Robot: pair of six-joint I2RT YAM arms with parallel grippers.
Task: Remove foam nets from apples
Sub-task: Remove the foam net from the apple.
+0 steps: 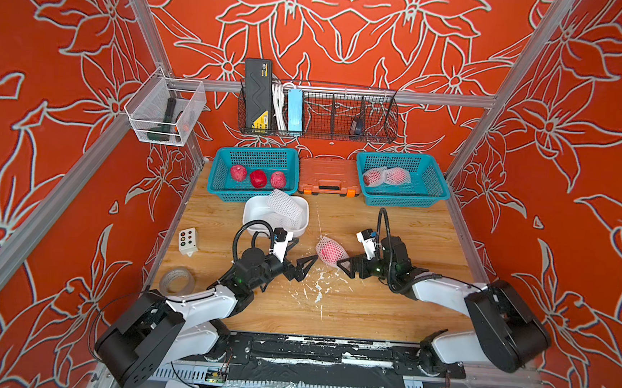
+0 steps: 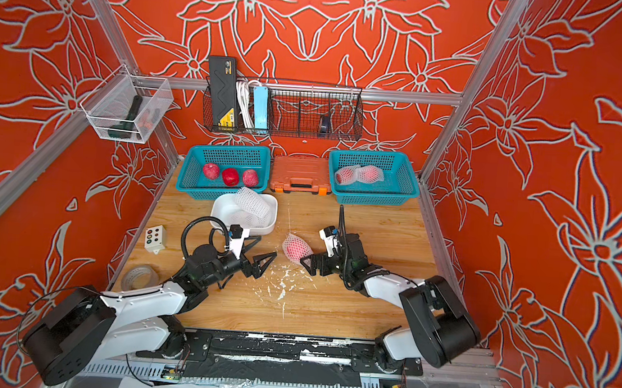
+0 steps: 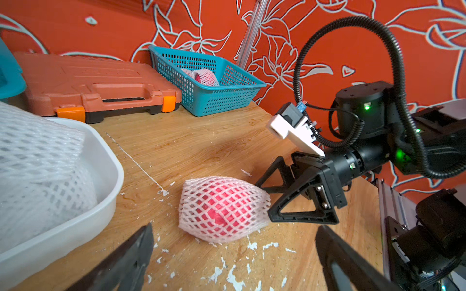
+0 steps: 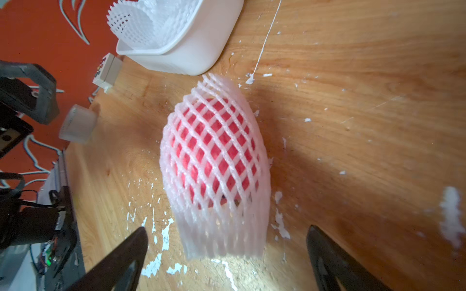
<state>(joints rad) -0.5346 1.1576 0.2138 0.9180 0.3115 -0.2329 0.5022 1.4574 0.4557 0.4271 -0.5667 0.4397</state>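
Two white-and-black robot arms (image 1: pixel 200 301) reach in from the near edge of a pale wooden tabletop (image 1: pixel 387 312), their tips facing each other across a round red apple (image 4: pixel 209 141) wrapped in a white foam mesh net (image 4: pixel 216 221). This wrapped fruit lies on its side on the bare wood at mid-table, just in front of a white plastic tub (image 1: pixel 304 220) that holds loose empty foam sleeves (image 1: pixel 282 206). The jaws of the right gripper (image 1: pixel 342 265) stand spread wide and empty, with the net's loose end just off their tips (contact cannot be made out). Opposite, the left gripper (image 1: pixel 304 250) is likewise splayed and holds nothing, a short way clear of the fruit. By the back wall, a teal plastic lattice basket (image 1: pixel 259 158) on the left carries three bare red apples (image 1: pixel 258 178); its twin basket (image 1: pixel 403 162) on the right holds two netted apples (image 1: pixel 385 177). An orange hard-shell tool case (image 1: pixel 327 173) sits between the baskets. White foam crumbs (image 1: pixel 318 291) litter the wood between the grippers.
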